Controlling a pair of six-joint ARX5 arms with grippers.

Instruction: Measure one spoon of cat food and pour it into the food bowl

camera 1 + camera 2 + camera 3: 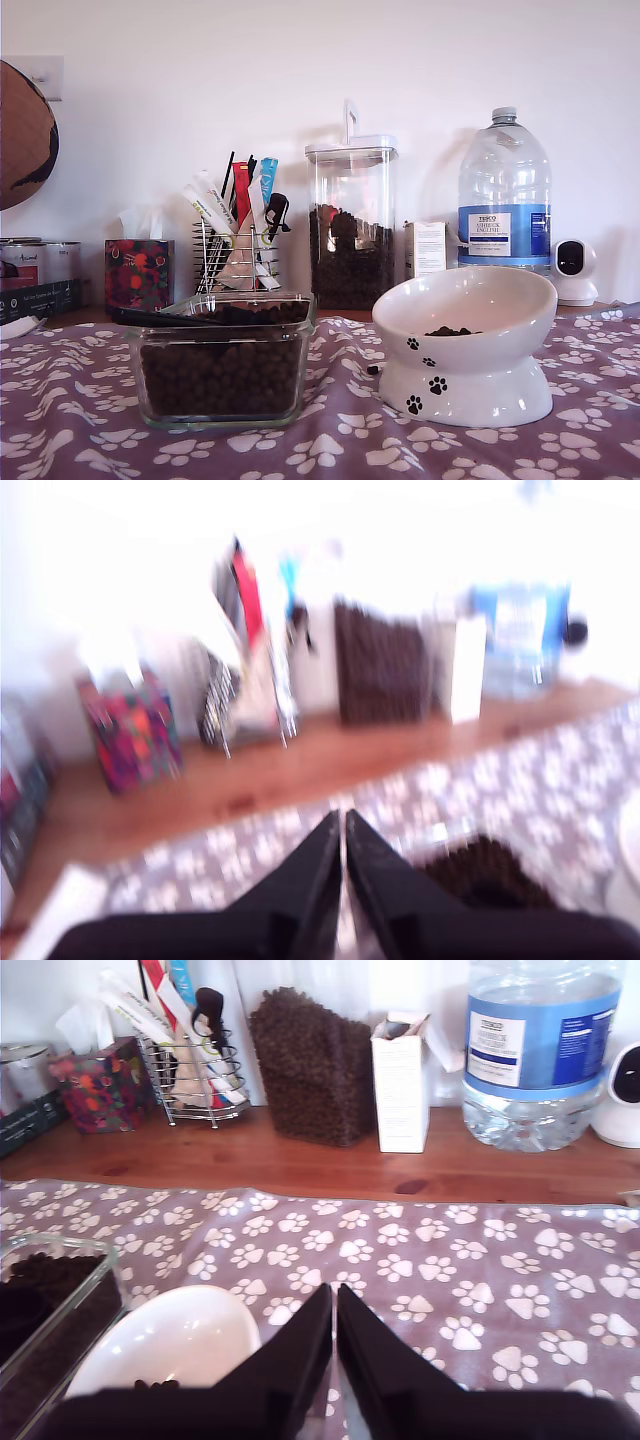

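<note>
The spoon (165, 317) is seen lying flat across the rim of the square glass container (222, 400) full of cat food (220, 375), handle toward the exterior view's left; it is judged light, stiff and slick plastic, best pinched mid-handle where the thin shaft clears the rim. My first gripper (344, 825) is held above and short of that container, jaws pressed together on nothing. My second gripper (334, 1300) is likewise closed and empty, just above the food bowl (185, 1335), which is judged heavy and chip-prone.
</note>
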